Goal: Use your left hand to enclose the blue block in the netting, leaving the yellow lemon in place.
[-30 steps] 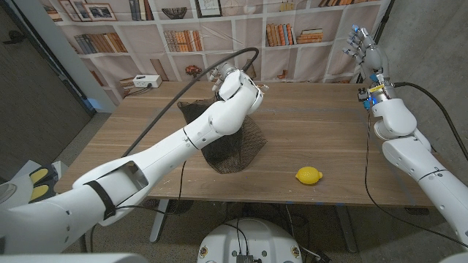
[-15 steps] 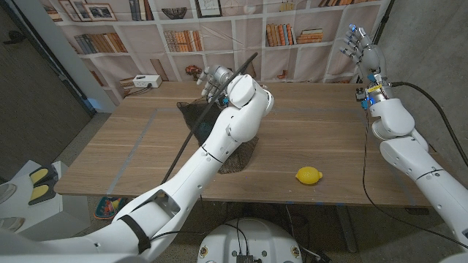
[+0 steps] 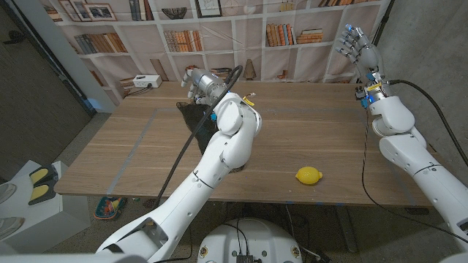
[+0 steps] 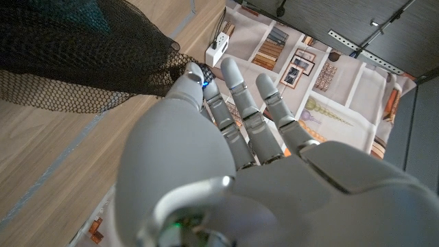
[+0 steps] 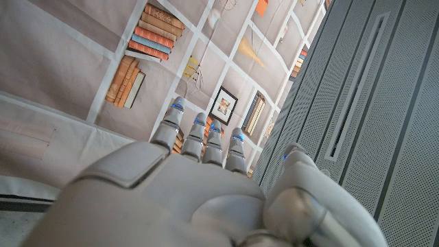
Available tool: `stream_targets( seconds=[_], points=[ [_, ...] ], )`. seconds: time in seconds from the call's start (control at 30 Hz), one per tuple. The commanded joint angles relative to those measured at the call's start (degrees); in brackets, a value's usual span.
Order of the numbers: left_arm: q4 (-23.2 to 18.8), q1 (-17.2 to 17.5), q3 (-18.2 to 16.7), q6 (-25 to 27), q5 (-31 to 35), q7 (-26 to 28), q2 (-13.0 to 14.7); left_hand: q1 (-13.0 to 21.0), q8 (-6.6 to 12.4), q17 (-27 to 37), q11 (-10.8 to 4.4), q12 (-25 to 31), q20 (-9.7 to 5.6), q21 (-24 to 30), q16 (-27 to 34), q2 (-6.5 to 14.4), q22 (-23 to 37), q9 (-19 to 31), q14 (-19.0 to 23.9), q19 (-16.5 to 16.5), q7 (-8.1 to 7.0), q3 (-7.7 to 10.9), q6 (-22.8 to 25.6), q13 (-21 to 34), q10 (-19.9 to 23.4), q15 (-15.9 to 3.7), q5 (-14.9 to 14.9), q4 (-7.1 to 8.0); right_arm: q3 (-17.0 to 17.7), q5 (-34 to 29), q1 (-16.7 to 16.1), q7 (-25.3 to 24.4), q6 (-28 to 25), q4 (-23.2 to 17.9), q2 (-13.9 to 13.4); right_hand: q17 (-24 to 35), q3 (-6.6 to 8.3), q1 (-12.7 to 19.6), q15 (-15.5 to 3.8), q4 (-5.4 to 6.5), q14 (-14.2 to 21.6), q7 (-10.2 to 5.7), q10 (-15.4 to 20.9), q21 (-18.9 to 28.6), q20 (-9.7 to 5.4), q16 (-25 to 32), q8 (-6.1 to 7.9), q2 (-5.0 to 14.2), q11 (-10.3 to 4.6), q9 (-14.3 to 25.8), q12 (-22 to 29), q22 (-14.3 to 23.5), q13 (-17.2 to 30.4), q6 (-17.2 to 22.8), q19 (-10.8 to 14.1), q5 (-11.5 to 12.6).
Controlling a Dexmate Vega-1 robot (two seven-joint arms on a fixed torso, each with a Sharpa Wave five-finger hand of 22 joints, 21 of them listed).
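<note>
The left hand (image 3: 199, 82) was raised over the table's (image 3: 314, 139) far side, its arm hiding most of the black netting (image 3: 191, 115); in the left wrist view the thumb and a finger (image 4: 191, 81) pinched the netting's edge, the rest spread; a teal patch under the mesh at that picture's edge may have been the blue block (image 4: 95, 12), but it was hard to make out; the yellow lemon (image 3: 308, 175) lay apart near the front edge; the right hand (image 3: 360, 45) was held high, fingers apart, gripping nothing.

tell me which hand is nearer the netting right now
Left. The left hand is at the black netting, a fingertip touching its edge in the left wrist view. The right hand is raised at the table's far right corner, well away from it.
</note>
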Motion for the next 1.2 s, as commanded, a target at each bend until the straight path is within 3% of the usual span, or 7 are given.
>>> stream_targets(
  seconds=[0.03,0.4,0.53,0.73,0.93,1.03,1.2],
  points=[
    [-3.9,12.3,-6.1,8.9,2.0,21.5,5.1,-0.5,0.60,0.4,-0.52,-0.3,-0.58,-0.2,-0.8,1.0,-0.3,0.1,-0.7,-0.7,-1.36,0.00,0.2,9.4,-0.1,-6.12,0.7,0.45,-1.6,1.1,2.4,3.0,-0.5,1.8,-0.5,0.3,0.50,-0.3,0.07,0.14,0.3,-0.13,0.6,0.2,0.03,0.3,0.02,0.07,-0.01,0.2,0.1,0.1,0.2,0.0,0.3,-0.3],
    [-1.0,16.4,-11.2,6.9,7.2,15.3,-4.8,-0.2,0.62,-0.5,-0.67,-3.4,-1.47,0.2,-3.3,0.7,-0.9,-1.6,-0.5,0.1,-1.08,-0.09,0.2,7.9,0.0,-6.19,0.6,-0.11,-1.2,-0.1,0.9,1.0,-2.1,-1.0,-1.7,0.3,0.56,-0.3,0.02,0.15,0.4,-0.11,0.6,0.2,0.04,0.3,0.03,0.10,-0.02,0.2,0.1,0.1,0.2,0.0,0.3,-0.3],
    [2.2,17.4,-12.7,10.5,9.5,12.9,-9.3,-4.8,-1.44,-4.7,-0.90,-8.7,-1.26,0.2,-7.7,1.5,-1.3,-3.6,-2.5,0.6,-0.18,-0.34,-1.6,2.9,-0.3,-5.90,0.2,1.65,-0.9,-0.2,0.4,0.2,-2.8,-1.8,-2.1,0.3,0.60,-0.3,0.02,0.17,0.5,-0.10,0.7,0.2,-0.05,0.3,0.04,0.16,-0.14,0.2,0.1,0.1,0.2,0.0,0.4,-0.3],
    [9.9,18.2,-16.2,22.6,13.1,16.0,-18.8,-18.0,-9.55,-12.9,-0.14,-15.8,-0.26,0.2,-11.8,2.0,-1.2,-5.4,-5.0,0.5,2.91,-1.72,-7.2,-3.8,-2.6,-4.63,-0.6,7.51,-0.8,-0.4,0.4,-0.4,-4.0,-2.5,-2.4,0.3,0.70,-0.3,-0.07,0.22,0.6,-0.09,0.7,0.2,-0.11,0.4,0.09,0.34,-0.18,0.2,0.1,0.1,0.2,0.1,0.4,-0.3],
    [18.4,17.1,-23.5,34.6,16.5,25.5,-33.5,-28.3,-22.83,-18.8,5.45,-23.3,5.34,-3.0,-12.1,1.1,-1.5,-4.9,-14.8,-5.3,1.48,-2.51,-28.1,-8.9,-15.4,0.18,-0.4,10.88,-1.2,-0.3,1.3,0.0,-4.2,-2.1,-2.1,0.3,0.82,-0.2,-0.08,0.26,0.6,-0.13,0.7,0.2,-0.13,0.3,0.09,0.55,-0.25,0.2,0.1,0.1,0.2,0.0,0.4,-0.3],
    [22.4,13.8,-25.7,40.4,19.1,22.1,-36.0,-32.1,-22.78,-19.9,9.08,-24.2,7.90,-5.6,-12.5,0.9,-1.6,-4.9,-25.1,-7.6,1.83,-2.79,-40.5,-10.5,-28.5,6.02,-0.4,11.42,-1.3,-0.3,1.5,0.1,-4.1,-1.9,-2.0,0.3,0.90,-0.2,-0.01,0.28,0.6,-0.17,0.6,0.2,-0.19,0.3,0.08,0.66,-0.25,0.2,0.0,0.1,0.2,0.0,0.5,-0.3],
    [26.7,10.6,-27.8,42.9,25.0,15.3,-36.0,-35.3,-22.76,-20.4,16.03,-24.1,11.16,-9.0,-12.6,1.3,-1.5,-4.9,-36.9,-10.6,5.99,-2.78,-50.8,-12.3,-42.8,14.15,-0.5,11.41,-1.1,-0.3,1.5,-0.1,-4.0,-1.7,-1.9,0.3,0.98,-0.2,-0.04,0.29,0.5,-0.11,0.6,0.2,-0.12,0.3,0.09,0.76,-0.25,0.2,0.0,0.1,0.2,0.0,0.5,-0.3]
  ],
)
